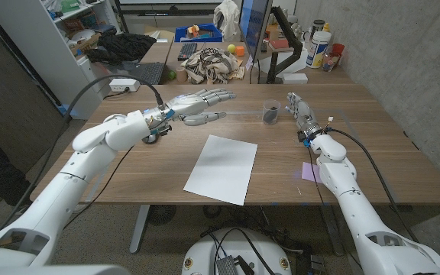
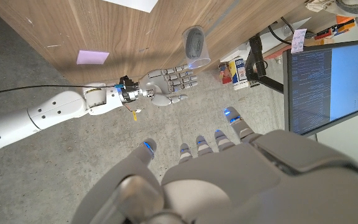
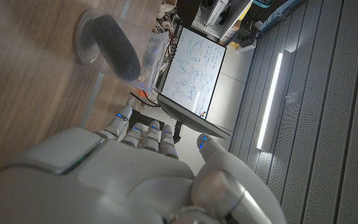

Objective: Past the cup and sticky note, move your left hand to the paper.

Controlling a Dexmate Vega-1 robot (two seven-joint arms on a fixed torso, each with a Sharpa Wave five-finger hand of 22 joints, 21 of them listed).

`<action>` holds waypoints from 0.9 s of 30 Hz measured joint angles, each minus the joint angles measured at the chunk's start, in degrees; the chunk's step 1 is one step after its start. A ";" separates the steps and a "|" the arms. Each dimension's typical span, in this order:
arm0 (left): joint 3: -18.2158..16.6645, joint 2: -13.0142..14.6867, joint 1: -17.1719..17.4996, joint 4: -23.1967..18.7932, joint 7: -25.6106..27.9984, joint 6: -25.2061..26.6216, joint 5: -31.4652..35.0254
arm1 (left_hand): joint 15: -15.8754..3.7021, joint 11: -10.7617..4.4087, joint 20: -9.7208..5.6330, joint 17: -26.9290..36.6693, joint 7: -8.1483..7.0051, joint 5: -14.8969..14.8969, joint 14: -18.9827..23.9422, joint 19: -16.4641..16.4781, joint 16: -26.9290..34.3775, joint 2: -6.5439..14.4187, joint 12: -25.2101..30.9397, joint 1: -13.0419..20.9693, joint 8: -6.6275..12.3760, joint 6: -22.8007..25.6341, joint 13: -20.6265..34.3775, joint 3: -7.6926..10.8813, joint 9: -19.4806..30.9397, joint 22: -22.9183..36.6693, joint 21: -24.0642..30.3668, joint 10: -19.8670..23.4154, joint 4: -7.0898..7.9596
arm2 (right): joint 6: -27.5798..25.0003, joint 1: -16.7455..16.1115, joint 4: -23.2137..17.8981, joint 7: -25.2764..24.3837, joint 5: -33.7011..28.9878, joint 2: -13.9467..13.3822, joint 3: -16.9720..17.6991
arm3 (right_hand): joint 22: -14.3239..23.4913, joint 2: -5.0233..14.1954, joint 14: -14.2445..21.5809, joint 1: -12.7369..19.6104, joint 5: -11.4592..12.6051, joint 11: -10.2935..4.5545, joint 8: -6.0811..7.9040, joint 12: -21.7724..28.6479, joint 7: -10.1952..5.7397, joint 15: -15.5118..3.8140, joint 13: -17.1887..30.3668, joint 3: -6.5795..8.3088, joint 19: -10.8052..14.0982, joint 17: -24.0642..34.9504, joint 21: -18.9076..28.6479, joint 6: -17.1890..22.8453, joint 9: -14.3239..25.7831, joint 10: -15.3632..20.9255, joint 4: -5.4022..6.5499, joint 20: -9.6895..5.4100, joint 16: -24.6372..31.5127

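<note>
Left hand [image 1: 199, 103] hovering beyond paper [image 1: 221, 167], fingers spread, empty, presumably mid-reach. Cup [image 1: 270, 113] beyond paper toward right hand [image 1: 299, 111], which waits empty, fingers apart. Sticky note [image 1: 310, 171] beside paper, right arm's side.
</note>
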 measured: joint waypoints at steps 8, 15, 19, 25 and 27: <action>-0.01 0.34 0.02 0.04 -2.07 -0.12 -0.51 | 0.00 0.00 0.00 0.00 0.00 0.00 0.00 0.00 0.00 0.00 0.00 0.00 0.00 0.00 0.00 -0.17 0.00 0.00 -0.22 0.00 0.17 | 0.00 0.19 0.15 -0.05 -0.24 0.12 -0.17 | 0.00 0.00 0.00 0.00 0.00 0.00 0.00 0.00 0.00 0.00 0.00 0.00 0.00 0.00 0.00 0.00 0.00 0.00 0.00 0.00 0.00; -0.01 0.69 0.02 0.24 -3.25 -0.24 -0.94 | 0.00 0.01 0.00 -0.01 -0.21 0.00 0.00 0.00 0.00 0.00 0.00 0.00 0.00 -0.21 0.00 -0.17 0.00 0.00 -0.22 0.00 0.17 | -0.02 0.37 0.34 -0.07 -0.46 0.20 -0.28 | 0.00 0.00 0.00 0.00 0.00 0.00 0.00 0.00 0.00 0.00 0.00 0.00 0.00 0.00 0.00 0.00 0.00 0.00 0.00 0.00 0.00; -0.01 0.83 0.02 0.31 -4.11 -0.33 -1.30 | 0.00 0.01 0.00 -0.01 -0.20 0.00 0.00 0.00 0.00 0.00 0.00 0.00 0.00 -0.21 0.00 -0.17 -0.01 -0.01 -0.22 0.01 0.16 | -0.08 0.54 0.47 -0.08 -0.58 0.27 -0.38 | 0.00 0.00 0.00 0.00 0.00 0.00 0.00 0.00 0.00 0.00 0.00 0.00 0.00 0.00 -0.22 0.00 0.00 0.00 0.00 0.00 0.00; 0.09 1.10 0.02 0.33 -5.26 -0.43 -1.74 | 0.00 0.01 0.00 -0.01 -0.20 0.45 0.00 0.00 0.00 0.00 0.00 0.00 0.00 -0.21 0.00 -0.17 0.00 -0.01 -0.22 0.01 0.16 | -0.16 0.72 0.66 -0.08 -0.74 0.35 -0.46 | 0.00 0.00 0.00 0.00 0.00 0.00 0.00 0.00 0.00 0.00 0.00 0.00 0.00 0.00 -0.22 0.00 0.00 0.00 0.00 0.00 0.00; 0.23 1.19 0.02 0.33 -5.56 -0.45 -1.85 | 0.00 0.01 0.00 -0.01 -0.20 0.45 0.00 0.00 0.00 0.00 0.00 0.00 0.00 -0.21 0.00 -0.17 -0.01 -0.01 -0.22 0.01 0.16 | -0.18 0.74 0.74 -0.08 -0.79 0.37 -0.47 | 0.00 0.00 0.00 0.00 0.00 0.00 0.00 0.00 0.00 0.00 0.00 0.00 0.00 0.00 -0.22 0.00 0.00 0.00 0.00 0.00 0.00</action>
